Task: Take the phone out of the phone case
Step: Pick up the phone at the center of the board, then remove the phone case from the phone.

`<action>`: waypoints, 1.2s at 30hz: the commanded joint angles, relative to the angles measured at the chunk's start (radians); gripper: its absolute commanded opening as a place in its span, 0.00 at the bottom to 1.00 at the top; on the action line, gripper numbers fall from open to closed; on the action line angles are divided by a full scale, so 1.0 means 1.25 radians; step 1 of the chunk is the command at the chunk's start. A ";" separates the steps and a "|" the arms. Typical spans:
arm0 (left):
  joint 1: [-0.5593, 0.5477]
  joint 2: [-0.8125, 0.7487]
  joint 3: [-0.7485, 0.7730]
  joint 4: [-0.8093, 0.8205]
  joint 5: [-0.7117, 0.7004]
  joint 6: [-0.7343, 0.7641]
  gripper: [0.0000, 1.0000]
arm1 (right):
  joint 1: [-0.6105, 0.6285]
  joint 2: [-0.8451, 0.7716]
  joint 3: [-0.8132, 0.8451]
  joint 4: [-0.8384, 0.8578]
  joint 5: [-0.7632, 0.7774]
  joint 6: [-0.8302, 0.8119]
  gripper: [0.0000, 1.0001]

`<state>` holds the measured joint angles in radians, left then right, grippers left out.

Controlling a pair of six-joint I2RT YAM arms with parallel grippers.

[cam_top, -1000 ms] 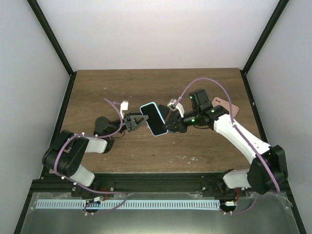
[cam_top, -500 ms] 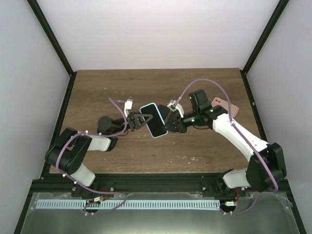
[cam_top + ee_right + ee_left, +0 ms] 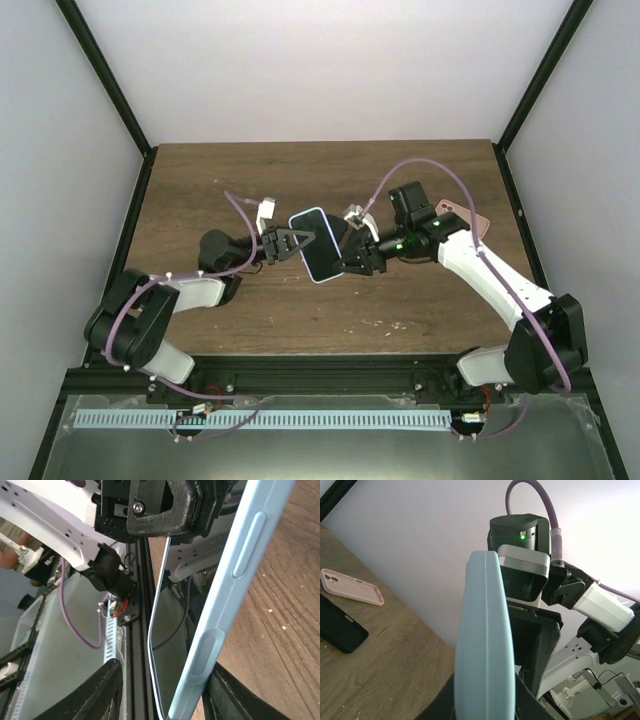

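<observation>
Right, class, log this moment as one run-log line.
left claw: shut on phone | right claw: open, straddling phone | phone: above table, inside blue case

Arms are identical. Left arm (image 3: pixel 197 293) and right arm (image 3: pixel 482 272) have white shells on the long links, black joints, and black bases bolted on the rail (image 3: pixel 330 372). One purple cable (image 3: pixel 440 172) loops off each, on the side away from the rail. Right wrist has a silver-grey camera box (image 3: pixel 522 575) and a green light (image 3: pixel 522 536) on its black housing. Left gripper (image 3: pixel 301 241) and right gripper (image 3: pixel 347 262) are black with wedge-shaped fingers. There's a screw (image 3: pixel 137 511) in the left one's body.
</observation>
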<state>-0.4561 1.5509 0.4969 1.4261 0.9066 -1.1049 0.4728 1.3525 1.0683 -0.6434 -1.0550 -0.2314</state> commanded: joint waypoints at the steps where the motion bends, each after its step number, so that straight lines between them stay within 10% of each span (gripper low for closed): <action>1: 0.004 -0.101 0.071 -0.185 0.019 0.029 0.02 | 0.001 -0.021 0.068 -0.092 -0.066 -0.126 0.47; 15: 0.011 -0.321 0.159 -0.781 0.195 0.332 0.01 | 0.118 -0.104 0.009 -0.142 -0.006 -0.322 0.49; 36: 0.070 -0.283 0.070 -0.448 0.242 0.123 0.00 | 0.154 -0.023 0.043 -0.116 0.017 -0.276 0.44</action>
<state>-0.3752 1.1847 0.5858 0.6792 1.1965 -0.8654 0.6514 1.2778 1.0794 -0.7998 -1.0344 -0.5926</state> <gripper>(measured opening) 0.116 0.431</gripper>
